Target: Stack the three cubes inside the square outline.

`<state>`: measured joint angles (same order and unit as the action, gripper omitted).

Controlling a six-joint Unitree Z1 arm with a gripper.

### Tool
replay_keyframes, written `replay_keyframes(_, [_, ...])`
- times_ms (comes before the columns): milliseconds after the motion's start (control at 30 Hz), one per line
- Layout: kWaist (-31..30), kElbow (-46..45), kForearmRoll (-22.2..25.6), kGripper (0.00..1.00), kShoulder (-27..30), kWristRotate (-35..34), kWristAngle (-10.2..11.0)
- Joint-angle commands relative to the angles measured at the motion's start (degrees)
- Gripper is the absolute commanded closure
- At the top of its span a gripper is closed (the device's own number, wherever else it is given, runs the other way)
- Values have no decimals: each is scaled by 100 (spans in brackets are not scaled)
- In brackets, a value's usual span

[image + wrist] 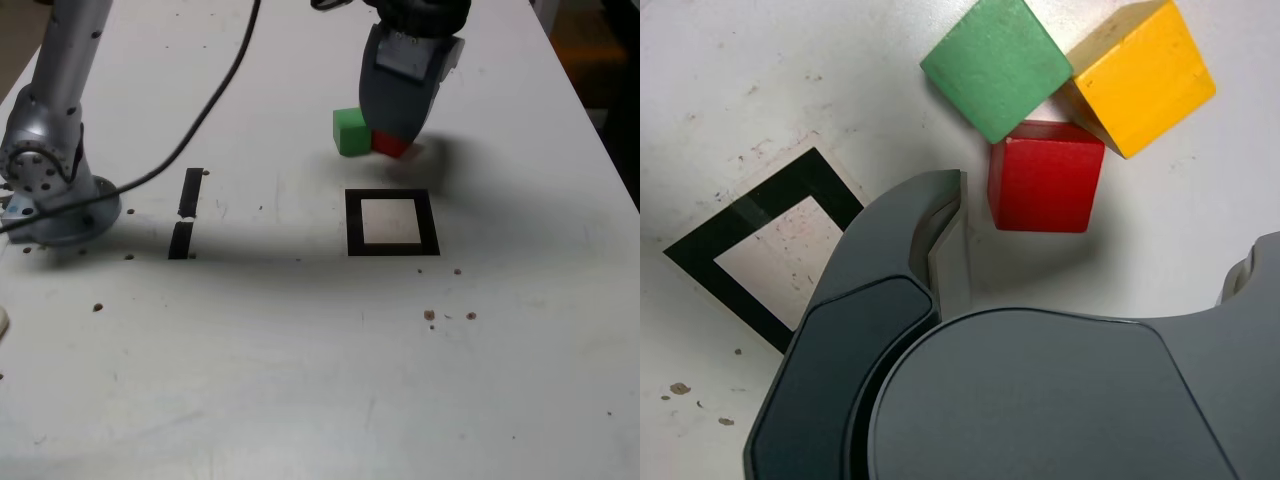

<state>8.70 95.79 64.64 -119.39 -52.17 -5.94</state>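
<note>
The gripper (406, 108) hangs over the red cube (390, 144), partly hiding it. The green cube (352, 132) sits just left of it. The square outline (355, 222) lies nearer; farther left are two black tape strips (191, 193).

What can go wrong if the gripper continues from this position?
The three cubes sit close together, so closing on the red cube might push the green cube or the yellow cube. The open gripper hangs near the red cube, and a finger could land on a cube instead of beside it. All three still lie outside the square outline.
</note>
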Motion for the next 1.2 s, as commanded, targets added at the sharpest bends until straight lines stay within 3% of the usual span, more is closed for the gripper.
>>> replay_keyframes(0, [32, -38, -26, 2, -62, 5, -46])
replay_keyframes(200, [35, -174, -163, 3, -145, 26, -152])
replay_keyframes(433, [71, -339, -452, 3, -187, 39, -78])
replay_keyframes(700, [334, -324, -449, 6, -276, 323, -29])
replay_keyframes(1000, [404, -349, -371, 15, -273, 851, -271])
replay_keyframes(1167, [404, -371, -413, 29, -288, 1019, -243])
